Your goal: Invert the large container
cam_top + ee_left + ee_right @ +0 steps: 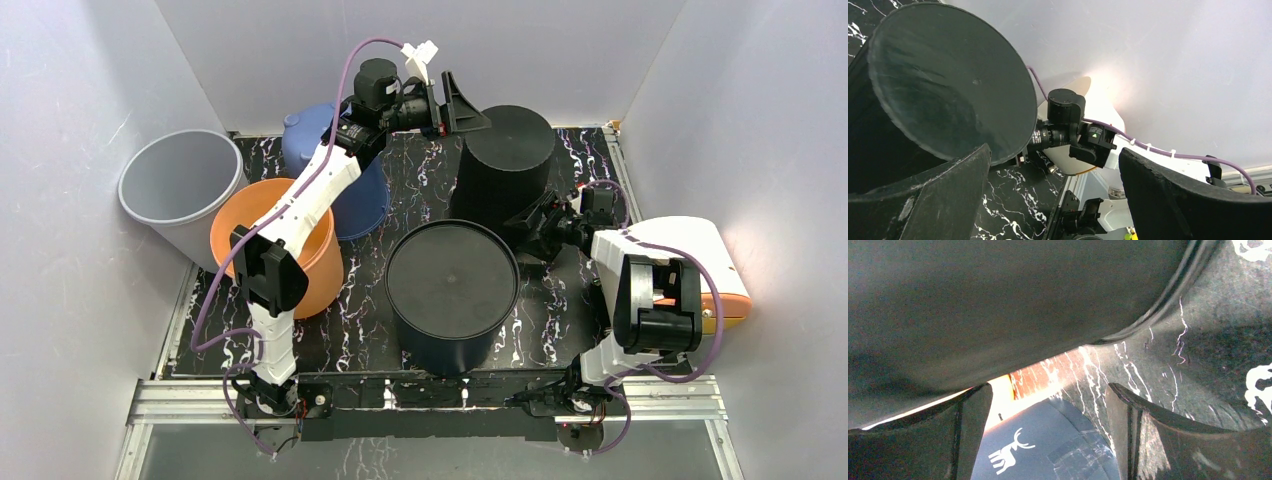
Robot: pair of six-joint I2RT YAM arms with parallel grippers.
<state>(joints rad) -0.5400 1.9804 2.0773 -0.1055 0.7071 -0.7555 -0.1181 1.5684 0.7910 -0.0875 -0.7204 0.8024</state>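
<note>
Your left pincer [455,100] is wide open and holds nothing. It sits by the top back edge of the back black bin [505,150]. That bin stands at the back of the desk [420,190] with its flat bottom up. Your right pincer [528,225] is wide open too and grips nothing. It is low down, close to that bin's wall. 1 more black bin [452,285] stands in front. An orange bin [238,228], a blue bin [365,205] and a gray bin [175,175] are on the left.

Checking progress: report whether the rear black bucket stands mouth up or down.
Mouth down: the rear bucket shows its closed base on top.
</note>
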